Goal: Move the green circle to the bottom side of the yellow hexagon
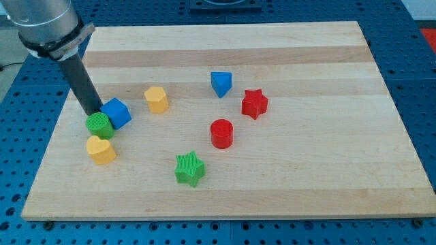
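The green circle [99, 126] lies at the view's left, touching a blue cube [117, 112] on its upper right and a yellow heart [101, 150] just below it. The yellow hexagon [157, 99] lies to the right of the blue cube, apart from it. My tip [94, 113] stands at the green circle's top edge, just left of the blue cube. The dark rod slants up to the view's top left.
A blue triangle [221, 84] and a red star [255, 103] lie right of centre. A red cylinder [221, 133] and a green star [189, 168] lie lower in the middle. The wooden board [327, 170] ends close to the left of the green circle.
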